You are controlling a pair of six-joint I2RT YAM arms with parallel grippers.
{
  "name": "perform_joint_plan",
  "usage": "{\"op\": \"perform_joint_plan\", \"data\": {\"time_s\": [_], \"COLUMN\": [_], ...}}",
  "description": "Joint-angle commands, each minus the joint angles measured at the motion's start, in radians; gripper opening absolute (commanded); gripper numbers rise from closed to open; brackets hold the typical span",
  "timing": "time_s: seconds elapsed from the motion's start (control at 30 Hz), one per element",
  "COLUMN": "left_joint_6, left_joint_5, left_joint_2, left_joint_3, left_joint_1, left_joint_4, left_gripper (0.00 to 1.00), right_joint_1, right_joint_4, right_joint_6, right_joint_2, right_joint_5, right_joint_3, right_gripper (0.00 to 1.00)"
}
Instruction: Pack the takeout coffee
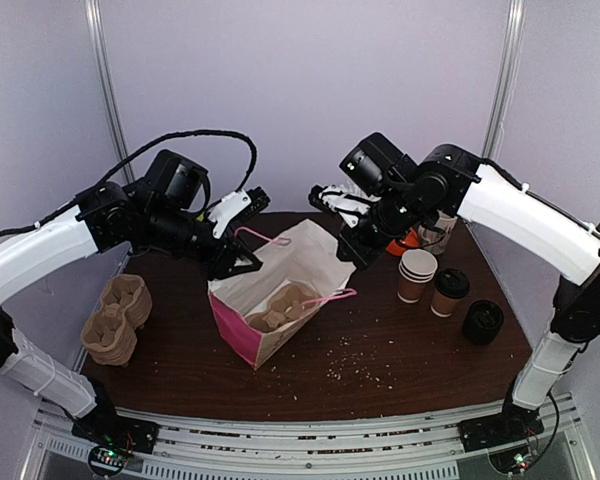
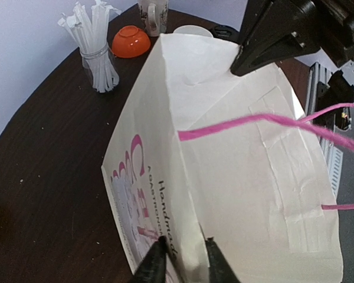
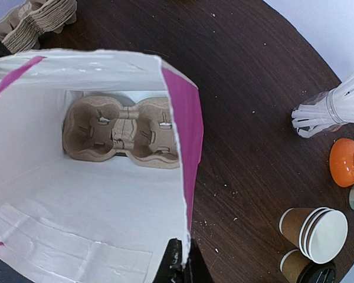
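right gripper point(image 3: 176, 264) clamped on far-right rim of paper bag point(image 1: 298, 252). left gripper point(image 2: 186, 262) narrowly apart, straddling its left rim. cup carrier point(image 3: 121, 131) inside.

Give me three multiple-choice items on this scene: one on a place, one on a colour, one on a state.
1. Where is the single cup tray?
A) at the bottom of the bag
B) in the orange bowl
C) on top of the cups

2. What colour are the bag's handles?
A) green
B) pink
C) black

3. How is the right claw?
A) wide open over the table
B) holding a cup
C) shut on the bag's rim

Answers:
1 A, the right wrist view looks down on it inside the bag.
2 B, pink cord crosses the left wrist view.
3 C, it pinches the paper edge.
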Motion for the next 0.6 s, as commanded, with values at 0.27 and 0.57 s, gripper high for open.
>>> {"op": "perform_joint_plan", "data": {"time_s": [0.27, 0.57], "left_joint_6": [-0.042, -0.131], "left_joint_5": [-0.03, -0.152], "left_joint_2": [0.002, -0.042], "left_joint_3": [0.021, -0.005], "left_joint_1": [-0.002, -0.002], "left_joint_4": [0.053, 0.144], "left_gripper": [0.0, 0.0], "right_joint_1": [-0.027, -0.207], "right_joint_4": [0.048, 0.267], "right_joint_6": [0.066, 0.233], "right_joint_2": [-0.042, -0.384], "right_joint_5": [-0.016, 0.243], "right_joint_3": [-0.012, -0.339], "right_gripper": [0.68, 0.99]}}
